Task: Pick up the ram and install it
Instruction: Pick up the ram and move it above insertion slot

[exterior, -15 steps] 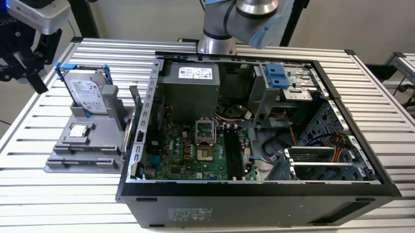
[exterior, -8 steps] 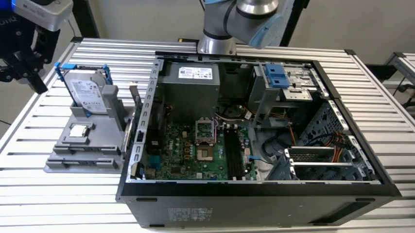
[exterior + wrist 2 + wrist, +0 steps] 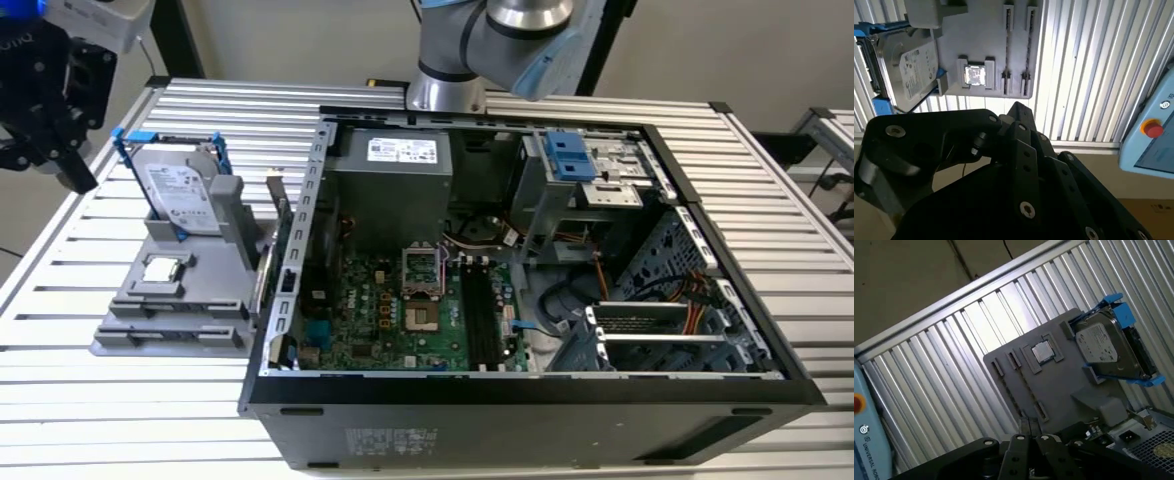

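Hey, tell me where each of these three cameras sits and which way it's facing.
Exterior view: off the arm, raised, looking down into the open computer case on the slatted table; the arm and the gripper show.
First wrist view: on the wrist, looking down at the grey holder with the hard drive and processor; black gripper links in the foreground.
Second wrist view: on the wrist, over the same holder, turned differently; gripper links in front.
Shared: all three show holder, hard drive and processor.

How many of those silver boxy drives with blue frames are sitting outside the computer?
1. The hard drive stands on edge in the gray holder, at the exterior view's left of the open computer case. Others may be hidden inside the case.
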Robot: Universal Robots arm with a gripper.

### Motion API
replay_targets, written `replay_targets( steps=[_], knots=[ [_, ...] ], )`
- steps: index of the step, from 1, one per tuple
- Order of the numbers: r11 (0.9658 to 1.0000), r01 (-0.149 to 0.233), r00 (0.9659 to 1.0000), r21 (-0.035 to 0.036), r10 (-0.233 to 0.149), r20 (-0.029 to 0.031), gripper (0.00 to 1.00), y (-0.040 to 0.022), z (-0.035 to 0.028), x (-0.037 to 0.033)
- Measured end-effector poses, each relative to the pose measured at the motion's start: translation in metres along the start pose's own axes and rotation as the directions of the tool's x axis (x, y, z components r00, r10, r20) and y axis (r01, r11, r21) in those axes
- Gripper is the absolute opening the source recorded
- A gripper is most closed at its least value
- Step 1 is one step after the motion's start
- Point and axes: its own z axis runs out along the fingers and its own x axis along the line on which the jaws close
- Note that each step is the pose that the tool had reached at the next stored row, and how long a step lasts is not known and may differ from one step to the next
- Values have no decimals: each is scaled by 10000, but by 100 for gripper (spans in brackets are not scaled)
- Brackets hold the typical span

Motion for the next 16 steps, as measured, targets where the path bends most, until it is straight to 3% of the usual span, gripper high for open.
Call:
replay_targets(
  steps=[4,8,12,16],
  knots=[
    [9980,636,9980,-9,-636,-31,0,0,0,0],
    [9915,1297,9915,-19,-1297,-62,0,0,0,0],
    [9813,1924,9813,-32,-1924,-91,0,0,0,-1],
    [9666,2563,9665,-46,-2563,-120,0,1,0,-1]
  ],
)
